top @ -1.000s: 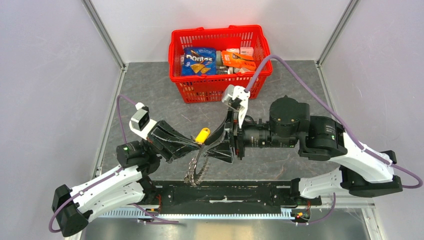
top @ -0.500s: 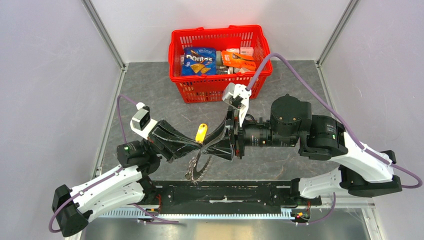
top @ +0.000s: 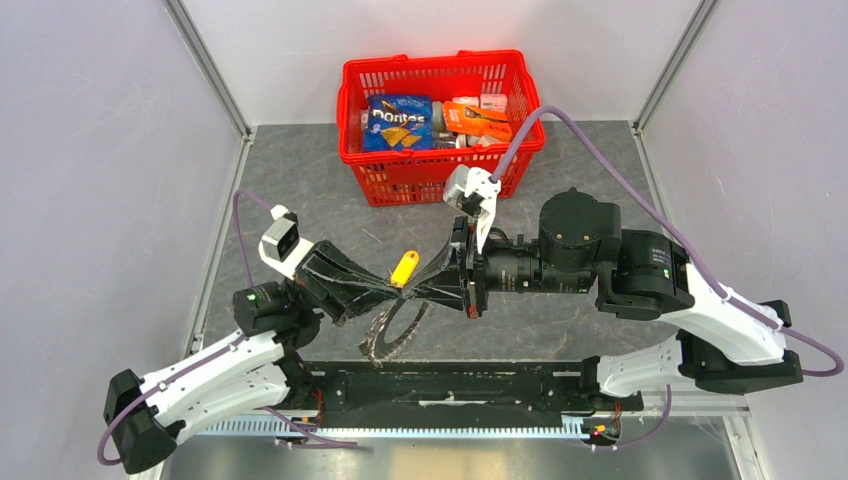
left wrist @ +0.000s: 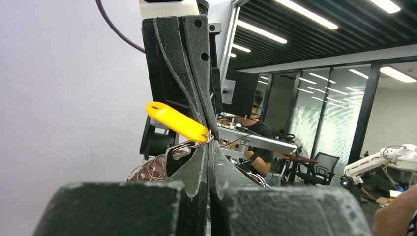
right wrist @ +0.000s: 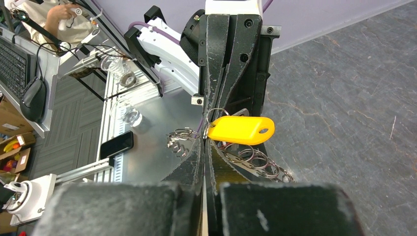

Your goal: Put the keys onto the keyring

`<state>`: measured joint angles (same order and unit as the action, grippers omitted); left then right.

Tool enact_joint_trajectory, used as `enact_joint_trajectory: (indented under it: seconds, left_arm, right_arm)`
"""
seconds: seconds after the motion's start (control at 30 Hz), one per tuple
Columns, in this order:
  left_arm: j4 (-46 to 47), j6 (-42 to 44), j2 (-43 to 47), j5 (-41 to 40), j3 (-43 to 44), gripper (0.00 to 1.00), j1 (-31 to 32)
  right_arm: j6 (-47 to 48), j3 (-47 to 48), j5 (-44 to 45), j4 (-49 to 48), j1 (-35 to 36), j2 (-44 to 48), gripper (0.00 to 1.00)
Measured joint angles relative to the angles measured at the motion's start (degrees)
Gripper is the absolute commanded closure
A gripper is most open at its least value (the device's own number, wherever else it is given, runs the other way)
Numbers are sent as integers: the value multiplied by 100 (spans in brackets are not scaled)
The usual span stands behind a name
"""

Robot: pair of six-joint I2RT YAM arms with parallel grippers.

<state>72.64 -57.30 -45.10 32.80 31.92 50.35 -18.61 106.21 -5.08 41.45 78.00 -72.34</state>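
My two grippers meet tip to tip above the table's near middle. The left gripper [top: 399,290] is shut on the keyring [top: 388,335], a big ring of small silver rings that hangs below the tips. The right gripper [top: 420,290] is shut at the small ring of the yellow key [top: 403,268], which sticks up from the junction. In the left wrist view the yellow key [left wrist: 176,121] lies at my shut fingertips [left wrist: 202,162]. A black key head [left wrist: 172,157] and the keyring [left wrist: 146,170] hang beside it. In the right wrist view the yellow key [right wrist: 240,130] and the keyring [right wrist: 255,158] sit by the shut tips.
A red basket [top: 430,178] with a crisp bag and snack packs stands at the back middle. A black rail [top: 450,385] runs along the near edge between the arm bases. Grey walls stand close on both sides.
The keyring has swung from edge-on to nearly face-on below the tips. The yellow key has tilted to and fro. The right wrist has shifted slightly left; the right gripper has closed, and the left stays shut.
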Motion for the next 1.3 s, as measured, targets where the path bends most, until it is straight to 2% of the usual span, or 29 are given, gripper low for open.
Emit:
enact_joint_trajectory:
  seconds: [0.17, 0.4, 0.5, 0.87, 1.03, 1.13, 1.3]
  left_arm:
    - [37, -2, -24, -20, 0, 98, 0]
    - [-164, 2, 63, -120, 0, 69, 0]
    - [-382, 9, 210, -188, 0, 63, 0]
    - [-1292, 354, 813, -422, 0, 60, 0]
    - [-1429, 452, 651, -422, 33, 60, 0]
    - [-1458, 507, 417, -398, 149, 54, 0]
    - [-1762, 769, 175, -249, 409, 50, 0]
  right_arm:
    - [70, 0, 85, -2, 0, 7, 100]
    - [199, -136, 153, -26, 0, 125, 100]
    - [260, -240, 212, 2, 0, 264, 100]
    - [385, -361, 350, 299, 0, 946, 100]
    - [393, -352, 313, 457, 0, 953, 100]
    - [398, -280, 262, 634, 0, 831, 100]
    - [291, -262, 254, 761, 0, 699, 100]
